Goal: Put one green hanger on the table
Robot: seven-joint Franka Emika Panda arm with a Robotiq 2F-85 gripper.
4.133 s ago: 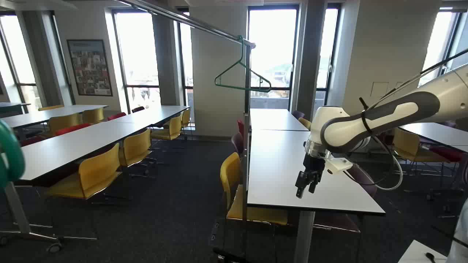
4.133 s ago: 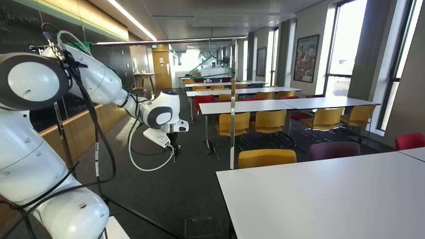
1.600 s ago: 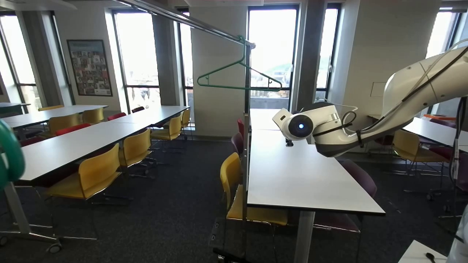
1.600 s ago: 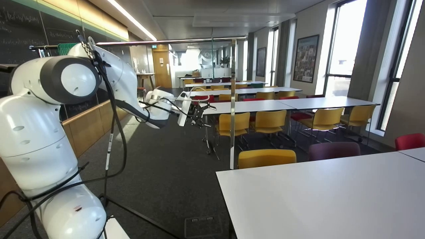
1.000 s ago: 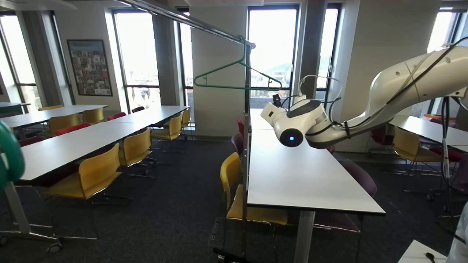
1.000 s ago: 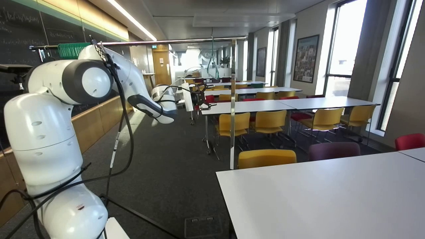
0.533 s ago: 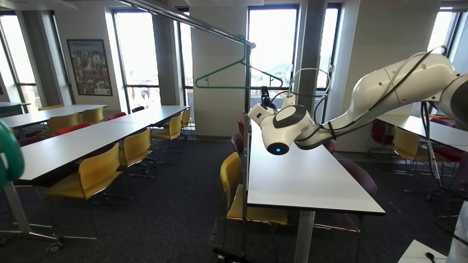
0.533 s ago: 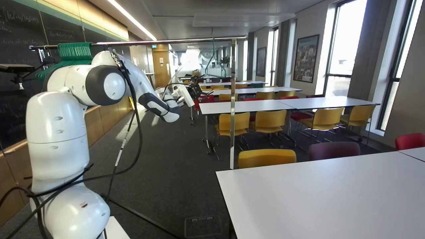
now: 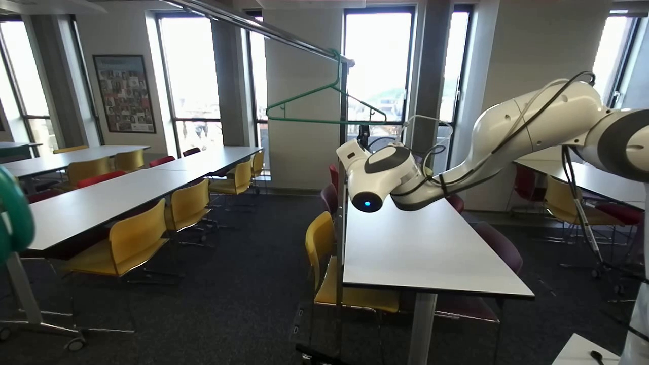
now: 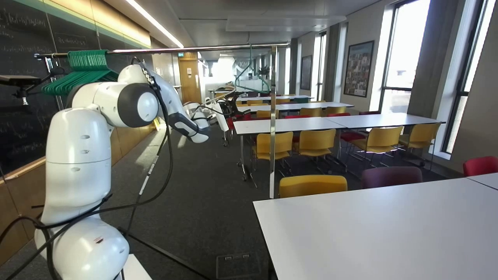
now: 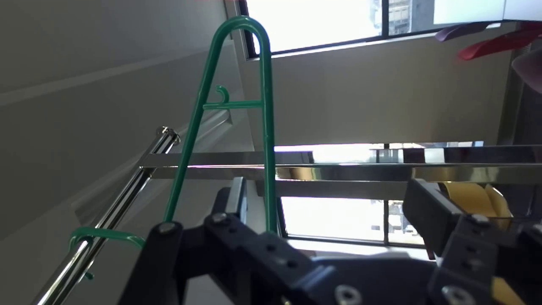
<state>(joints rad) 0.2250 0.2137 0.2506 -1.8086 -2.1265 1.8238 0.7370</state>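
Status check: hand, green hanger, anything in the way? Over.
Hand open, nothing gripped. Green hanger hooked on the rail. Rack post behind it in the wrist view; might crowd the approach.

Fingers point(image 11: 432, 214) nearer the green hanger point(image 11: 267, 127)

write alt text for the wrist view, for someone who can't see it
A green hanger is hooked on a metal rail, partly hidden by the open black gripper in the foreground. Bright windows show behind.
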